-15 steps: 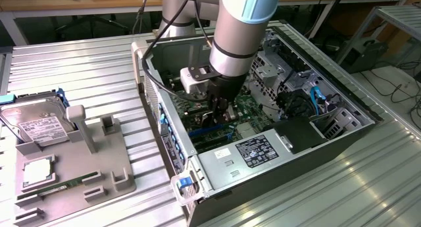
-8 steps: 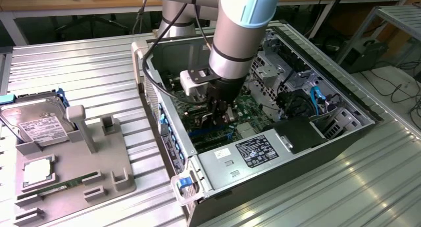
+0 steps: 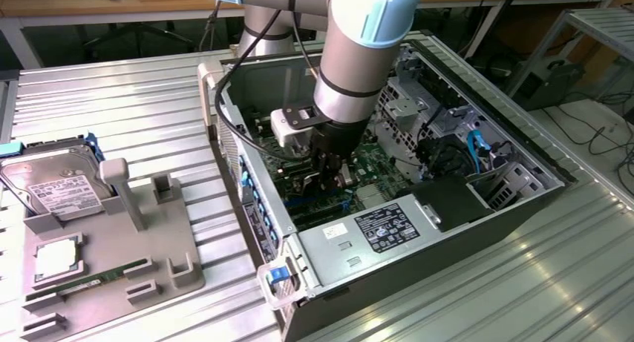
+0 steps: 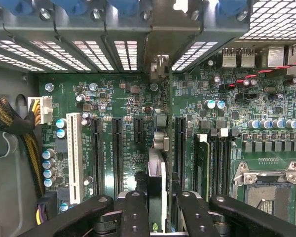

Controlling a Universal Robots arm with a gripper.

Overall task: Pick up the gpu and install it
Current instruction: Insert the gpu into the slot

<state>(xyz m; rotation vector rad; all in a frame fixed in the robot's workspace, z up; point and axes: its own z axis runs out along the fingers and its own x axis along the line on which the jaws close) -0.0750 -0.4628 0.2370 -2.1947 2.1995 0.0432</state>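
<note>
Metal bench (image 3: 148,97) from outside; wrist cam has motherboard (image 4: 128,94), my claw (image 4: 157,210) clenched on gpu (image 4: 156,173), sticking out at 12 o'clock.

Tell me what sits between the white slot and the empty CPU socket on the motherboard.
In the wrist view, between the white slot and the CPU socket stand black expansion slots, and the gpu held edge-on by the gripper.

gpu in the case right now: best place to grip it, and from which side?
Grip the gpu by its long upper edge, clamping its two flat faces, coming in through the open side of the case. It stands on edge over the motherboard slots, so only that edge is free. The gripper is shut on it that way.
</note>
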